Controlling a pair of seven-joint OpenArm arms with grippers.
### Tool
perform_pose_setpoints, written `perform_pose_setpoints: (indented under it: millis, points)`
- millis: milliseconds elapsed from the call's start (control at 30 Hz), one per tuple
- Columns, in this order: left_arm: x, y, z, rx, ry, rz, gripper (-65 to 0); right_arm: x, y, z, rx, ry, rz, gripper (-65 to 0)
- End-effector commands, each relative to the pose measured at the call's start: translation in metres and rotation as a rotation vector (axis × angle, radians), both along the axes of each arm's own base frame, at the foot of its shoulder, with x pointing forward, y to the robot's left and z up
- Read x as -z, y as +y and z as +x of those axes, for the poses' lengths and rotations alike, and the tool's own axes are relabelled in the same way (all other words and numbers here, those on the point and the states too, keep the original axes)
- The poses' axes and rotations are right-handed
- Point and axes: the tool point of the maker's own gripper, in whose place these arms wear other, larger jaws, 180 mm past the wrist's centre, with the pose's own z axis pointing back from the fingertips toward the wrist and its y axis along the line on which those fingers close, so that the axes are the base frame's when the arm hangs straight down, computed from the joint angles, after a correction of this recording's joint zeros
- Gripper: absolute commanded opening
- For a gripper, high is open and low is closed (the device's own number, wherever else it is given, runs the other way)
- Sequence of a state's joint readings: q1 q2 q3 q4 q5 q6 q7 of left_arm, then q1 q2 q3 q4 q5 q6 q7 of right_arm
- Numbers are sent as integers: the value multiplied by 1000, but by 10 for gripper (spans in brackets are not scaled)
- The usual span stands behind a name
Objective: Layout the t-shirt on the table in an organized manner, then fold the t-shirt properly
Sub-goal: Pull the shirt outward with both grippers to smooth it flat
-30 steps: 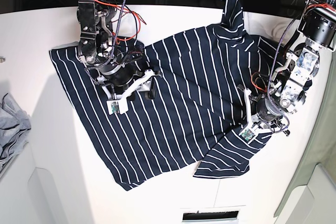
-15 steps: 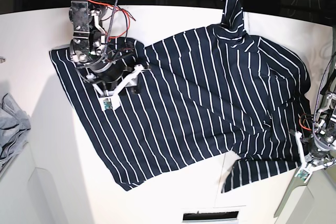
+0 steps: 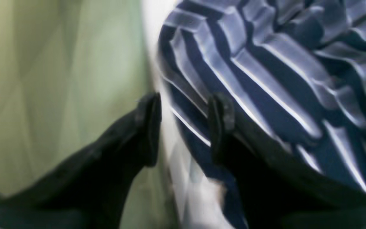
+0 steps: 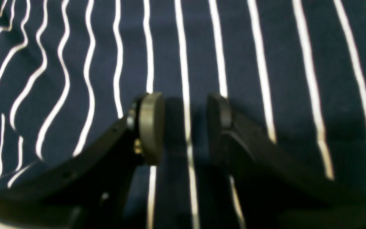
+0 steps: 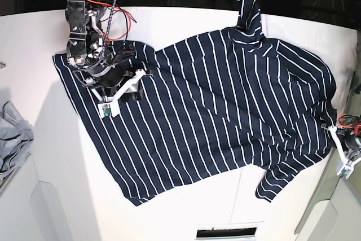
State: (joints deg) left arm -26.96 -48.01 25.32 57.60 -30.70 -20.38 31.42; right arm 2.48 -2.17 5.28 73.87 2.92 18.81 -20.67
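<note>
The right gripper (image 4: 184, 127) hangs just above the t-shirt (image 5: 208, 111) with its two black fingers (image 4: 151, 127) standing apart; a white stripe runs through the gap and no cloth is pinched between them. The left gripper (image 3: 184, 127) also has its fingers (image 3: 149, 127) apart — one over a pale green surface beyond the table (image 5: 51, 156) edge, the other in front of the shirt's bunched hem, with a strip of white tabletop showing between them. Nothing is clamped there.

The t-shirt lies spread across the white table, its body running diagonally from the far right corner toward the near left, one sleeve curling at the near right. The cloth is rumpled along that right side.

There are no containers on the table. A plain grey cloth (image 5: 12, 139) sits at the left edge, off the tabletop.

Only the base view shows the whole shirt and both arms — the right gripper (image 5: 115, 91) over the shirt's left part, the left gripper (image 5: 341, 153) at the table's right edge. The wrist views alone show the gaps between the fingers.
</note>
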Motion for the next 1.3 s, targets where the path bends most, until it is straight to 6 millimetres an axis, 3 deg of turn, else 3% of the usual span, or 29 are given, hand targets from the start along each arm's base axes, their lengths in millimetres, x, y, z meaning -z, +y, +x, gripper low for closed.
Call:
perform_pose_setpoints:
  millis: [0, 133, 167, 233, 267, 300, 433, 567, 633, 733, 900, 1067, 1267]
  points:
    - [-19, 3, -2, 45, -7, -7, -413, -17, 2, 14, 3, -63, 18, -432]
    - [-15, -36, -48, 266, 128, -124, -441, -28, -3, 20, 5, -99, 9, -441]
    - [-14, -42, -58, 288, 150, -139, -473, -33, -4, 23, 6, -114, 8, -466]
    - [-6, -49, -75, 307, 186, -149, -598, -43, -5, 27, 6, -141, 5, -565]
    - [0, -53, -84, 316, 206, -150, -636, -47, -5, 28, 7, -154, 4, -629]
    - [8, -56, -94, 325, 232, -152, -650, -50, -5, 29, 7, -161, 3, -650]
    - [42, -79, -136, 373, 334, -203, -650, -49, -2, 27, -4, -138, 20, -650]
    - [72, -92, -162, 381, 390, -201, -650, -41, 5, 18, -73, -115, 25, -650]
    - [85, -92, -168, 352, 392, -175, -650, -30, 2, 13, -83, -87, 20, -650]
    - [99, -75, -169, 314, 377, -87, -650, -7, -11, 4, -81, -28, -2, -650]
    - [115, -34, -191, 294, 476, 37, -650, 22, -56, -2, -72, 53, -82, -650]
    - [120, -32, -223, 370, 584, -10, -650, 19, -98, 11, -54, 37, -154, -650]
    - [113, -32, -232, 398, 636, -24, -650, -1, -116, 41, -39, -13, -185, -650]
